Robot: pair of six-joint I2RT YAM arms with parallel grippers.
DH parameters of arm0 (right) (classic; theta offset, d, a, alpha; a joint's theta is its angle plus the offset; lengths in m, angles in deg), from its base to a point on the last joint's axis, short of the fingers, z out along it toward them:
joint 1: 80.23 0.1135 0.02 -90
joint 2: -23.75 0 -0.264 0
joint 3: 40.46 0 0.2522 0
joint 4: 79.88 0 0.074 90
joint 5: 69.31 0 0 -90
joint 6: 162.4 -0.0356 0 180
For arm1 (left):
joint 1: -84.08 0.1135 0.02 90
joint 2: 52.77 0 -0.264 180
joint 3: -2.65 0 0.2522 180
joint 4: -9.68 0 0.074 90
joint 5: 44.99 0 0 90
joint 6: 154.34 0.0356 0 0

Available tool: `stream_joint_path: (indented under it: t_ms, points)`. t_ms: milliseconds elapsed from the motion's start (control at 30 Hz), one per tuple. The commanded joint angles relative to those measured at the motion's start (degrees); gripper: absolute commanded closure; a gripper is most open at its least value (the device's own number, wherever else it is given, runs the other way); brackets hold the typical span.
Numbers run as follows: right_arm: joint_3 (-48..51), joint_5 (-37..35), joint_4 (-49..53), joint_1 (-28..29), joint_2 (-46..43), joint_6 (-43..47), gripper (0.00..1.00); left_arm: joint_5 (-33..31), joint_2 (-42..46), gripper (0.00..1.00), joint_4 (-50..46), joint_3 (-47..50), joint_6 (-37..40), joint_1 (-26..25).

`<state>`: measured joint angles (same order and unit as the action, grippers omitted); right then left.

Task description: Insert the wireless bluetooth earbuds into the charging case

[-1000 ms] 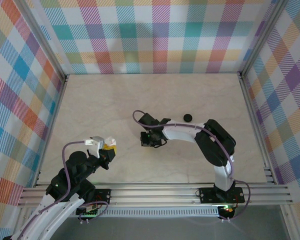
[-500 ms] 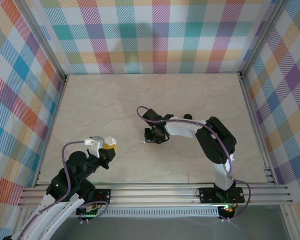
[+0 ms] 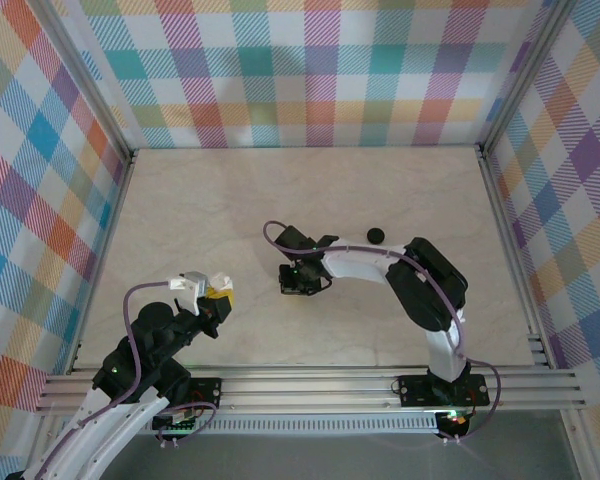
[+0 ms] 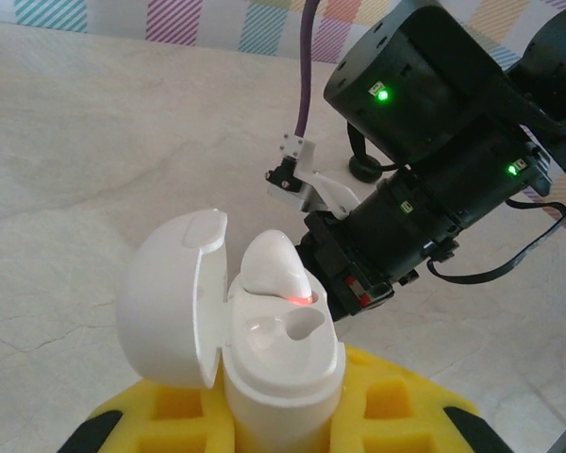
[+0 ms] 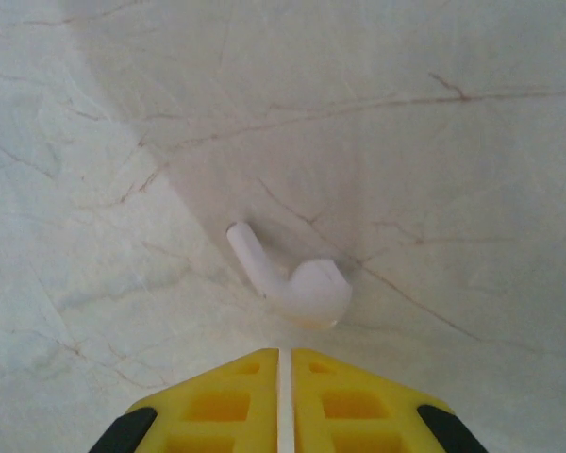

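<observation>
**Loose earbud could skid away from clenched fingers**

A white earbud [image 5: 297, 283] lies loose on the worktop [image 5: 434, 142], to the right of the charging case [image 4: 274, 368] and just past the right fingers [image 5: 217, 396], which are clenched on nothing. If they press down while closed, they may flick it aside. The left fingers [image 4: 396, 415] grasp the open case, which has one empty socket. A tilted case would spoil insertion.

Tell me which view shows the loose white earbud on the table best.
Right wrist view: the white earbud lies whole on the table just ahead of the right gripper, stem and bud distinct. Top external: too small to pick out. Left wrist: the right arm blocks that spot.
</observation>
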<state>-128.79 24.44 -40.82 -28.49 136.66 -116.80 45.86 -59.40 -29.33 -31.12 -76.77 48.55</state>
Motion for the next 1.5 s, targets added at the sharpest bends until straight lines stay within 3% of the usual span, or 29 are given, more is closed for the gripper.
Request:
stream_joint_path:
  t_ms: [0,333,767,1100,1467]
  points:
    - [-2.0,0.2,0.5,-0.2,2.0,-0.3,0.88,0.3,1.0,1.0,1.0,0.1,-0.6,0.1]
    - [-4.3,-3.6,4.9,-2.7,4.3,2.9,0.88,0.2,0.3,1.0,1.8,0.3,-0.7,0.1]
    - [-10.3,-2.5,5.5,-4.7,6.8,5.8,0.88,-0.2,0.3,1.0,1.1,-0.2,-0.6,0.1]
    - [-11.9,-5.5,9.9,-5.2,4.5,13.2,0.87,-0.6,1.0,1.0,-0.1,-0.6,-0.4,0.1]
    - [-8.7,-5.2,6.5,-6.3,-0.8,2.8,0.86,-0.1,-1.4,1.0,4.6,1.0,-0.4,0.1]
